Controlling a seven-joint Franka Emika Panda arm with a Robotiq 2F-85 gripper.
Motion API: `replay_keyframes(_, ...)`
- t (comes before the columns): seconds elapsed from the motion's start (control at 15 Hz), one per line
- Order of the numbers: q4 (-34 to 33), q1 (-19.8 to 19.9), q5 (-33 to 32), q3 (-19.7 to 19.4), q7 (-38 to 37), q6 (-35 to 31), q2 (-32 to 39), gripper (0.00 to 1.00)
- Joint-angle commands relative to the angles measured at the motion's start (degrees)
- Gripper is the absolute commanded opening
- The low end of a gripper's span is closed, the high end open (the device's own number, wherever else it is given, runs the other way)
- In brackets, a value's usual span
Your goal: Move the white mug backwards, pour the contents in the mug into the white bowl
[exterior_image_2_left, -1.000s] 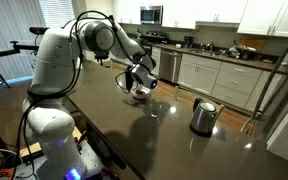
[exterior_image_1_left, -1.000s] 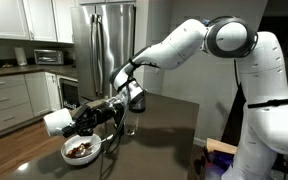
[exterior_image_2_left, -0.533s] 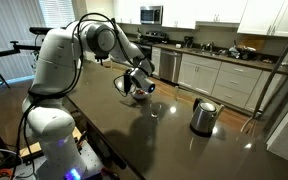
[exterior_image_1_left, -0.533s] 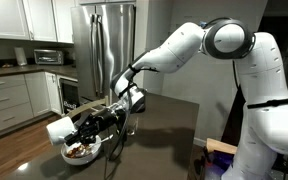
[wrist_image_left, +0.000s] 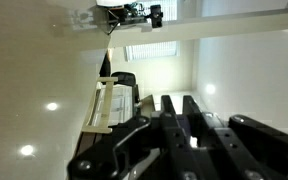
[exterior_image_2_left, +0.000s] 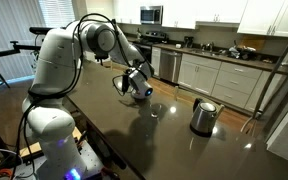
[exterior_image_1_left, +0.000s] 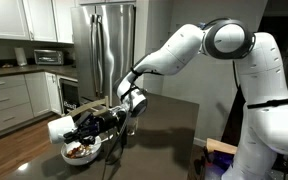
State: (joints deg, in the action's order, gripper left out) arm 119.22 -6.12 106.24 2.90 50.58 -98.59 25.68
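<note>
Over the dark counter (exterior_image_1_left: pixel 164 120) I've got the claw (exterior_image_1_left: pixel 70 124) clamped tight on the mug (exterior_image_1_left: pixel 57 127), tipped nearly level, just above the bowl (exterior_image_1_left: pixel 69 154) at its edge; more roll should pour.

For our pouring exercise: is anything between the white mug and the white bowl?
Nothing visible. The gripper holds the mug tipped above the bowl; the glass and kettle stand aside.

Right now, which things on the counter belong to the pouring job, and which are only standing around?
For the job: small plain white mug, held tipped in the gripper; round shallow white bowl with brown bits inside.
Just standing about: round steel kettle; clear drinking glass.
</note>
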Motion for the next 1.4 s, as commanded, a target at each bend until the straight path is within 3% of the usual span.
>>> replay_keyframes(0.0, 2.3, 0.6, 3.6, 0.2, 2.5, 3.2, -1.7, 0.08)
replay_keyframes(1.33, 4.3, 1.6, 7.7, -0.7, 5.4, 15.4, -1.8, 0.08)
